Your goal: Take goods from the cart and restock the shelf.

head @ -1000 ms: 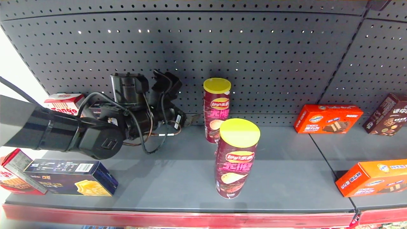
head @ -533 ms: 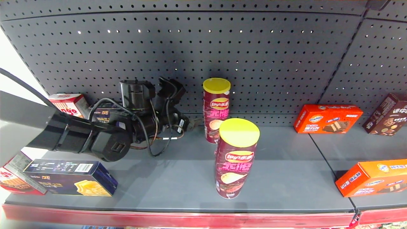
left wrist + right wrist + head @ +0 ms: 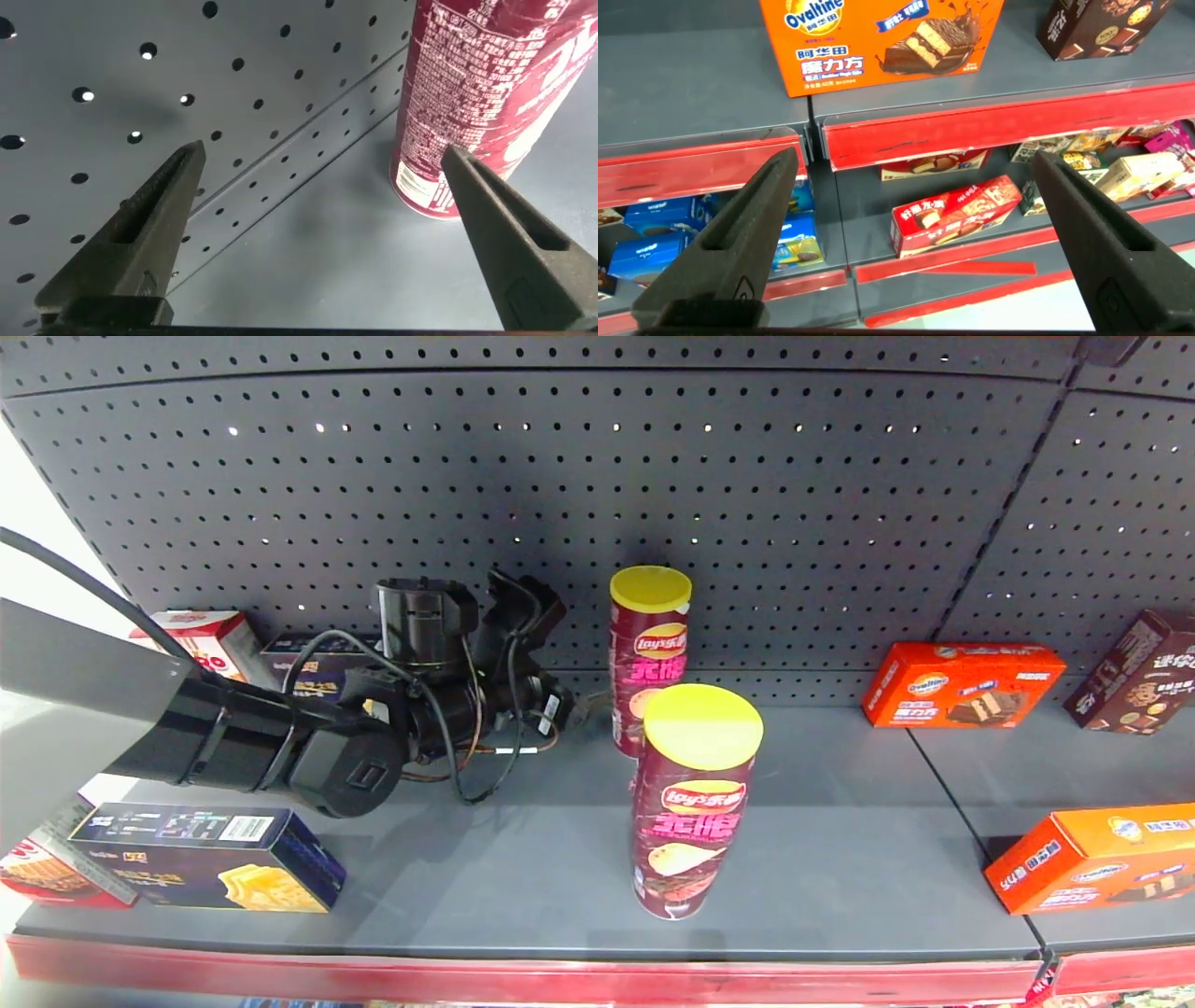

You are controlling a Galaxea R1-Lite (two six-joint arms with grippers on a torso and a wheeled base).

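Observation:
Two maroon chip cans with yellow lids stand upright on the grey shelf (image 3: pixel 523 877). The rear can (image 3: pixel 650 649) is by the pegboard; the front can (image 3: pixel 693 803) is near the shelf's middle. My left arm lies over the shelf from the left, and its gripper (image 3: pixel 579 702) sits low at the rear can's left side. In the left wrist view that gripper (image 3: pixel 322 154) is open and holds nothing, with one finger (image 3: pixel 500 224) against the rear can (image 3: pixel 476 103). My right gripper (image 3: pixel 913 157) is open and holds nothing, in front of lower shelves.
A dark blue box (image 3: pixel 205 854) and a red-and-white box (image 3: pixel 201 637) lie at the shelf's left. Orange boxes (image 3: pixel 962 683) (image 3: pixel 1092 868) and a brown box (image 3: pixel 1134 672) lie to the right. The right wrist view shows an orange box (image 3: pixel 882 42) above stocked lower shelves with red edges (image 3: pixel 990 131).
My left arm has moved right along the shelf toward the rear can. The rear can has shifted slightly to the right. The front can has not moved.

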